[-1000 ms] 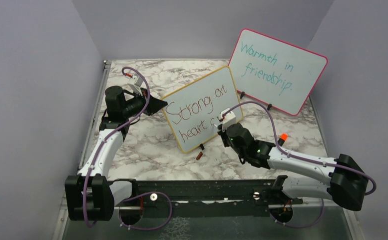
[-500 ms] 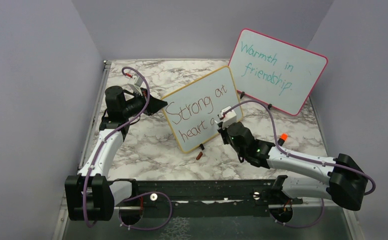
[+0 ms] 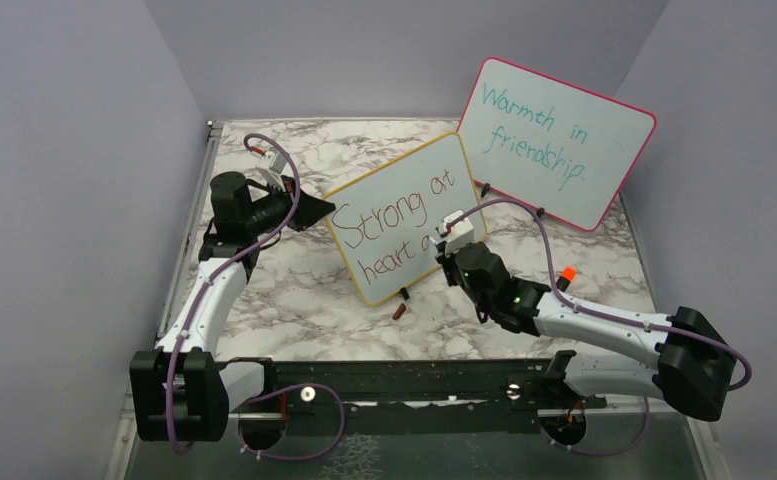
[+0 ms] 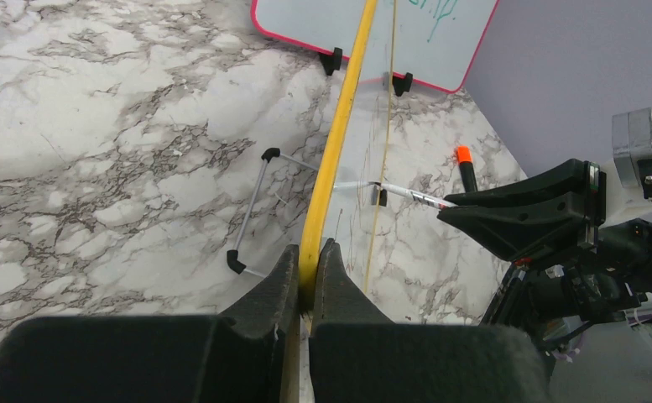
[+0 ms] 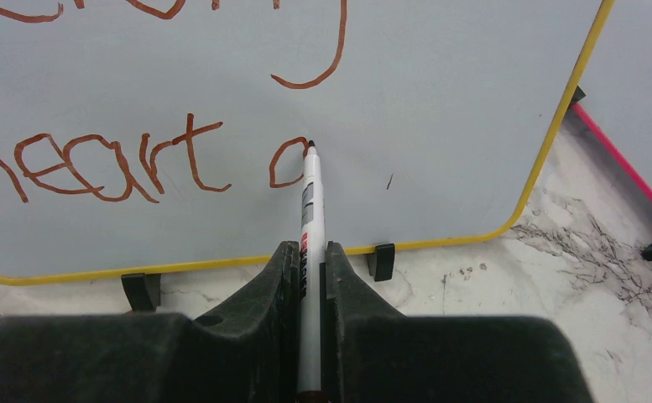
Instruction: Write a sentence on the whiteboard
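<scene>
Marbled worktop (image 3: 294, 290) holds the yellow-framed whiteboard (image 3: 394, 170) mid-frame; my left pincer (image 4: 307, 256) clamps its edge to steady it, my right pincer (image 5: 308, 252) grips a white marker (image 5: 309, 193), tip on the red-brown sentence (image 5: 96, 164).

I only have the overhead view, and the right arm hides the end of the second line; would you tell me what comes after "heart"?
Observer: In the right wrist view, the sentence has one round loop after "heart"; the pen tip touches the whiteboard at the loop's top.
Operator: Thanks. Is the pen gripped squarely?
Observer: Yes, the right hand is shut on its barrel, with the pen pointing straight ahead.
Operator: And the left hand?
Observer: Its wrist view shows it shut on the whiteboard's yellow frame.
</scene>
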Tool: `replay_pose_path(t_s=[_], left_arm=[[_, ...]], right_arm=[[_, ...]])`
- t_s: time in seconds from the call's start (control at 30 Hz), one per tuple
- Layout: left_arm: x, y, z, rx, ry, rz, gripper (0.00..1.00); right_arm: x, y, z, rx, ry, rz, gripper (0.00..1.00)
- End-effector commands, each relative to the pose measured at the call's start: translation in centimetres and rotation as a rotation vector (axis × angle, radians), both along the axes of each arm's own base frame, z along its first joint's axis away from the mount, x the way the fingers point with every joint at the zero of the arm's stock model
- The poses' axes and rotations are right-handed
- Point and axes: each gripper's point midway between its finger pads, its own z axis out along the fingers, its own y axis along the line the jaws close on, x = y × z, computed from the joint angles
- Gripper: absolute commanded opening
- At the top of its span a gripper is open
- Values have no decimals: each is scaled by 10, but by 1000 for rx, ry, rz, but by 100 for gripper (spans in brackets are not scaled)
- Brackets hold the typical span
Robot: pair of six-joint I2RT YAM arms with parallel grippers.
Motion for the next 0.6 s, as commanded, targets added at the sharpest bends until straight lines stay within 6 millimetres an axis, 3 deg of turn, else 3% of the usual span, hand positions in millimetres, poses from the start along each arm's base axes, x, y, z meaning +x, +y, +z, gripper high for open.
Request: replay_pose_path(t_s=[0.0,0.57], left_arm=[[11,18,-36,106,62,93,0],[11,19,-36,109,61,97,0]], right_arm=[[3,4,7,17,4,3,1],[-16,-5,-17,-5,107,18,1]])
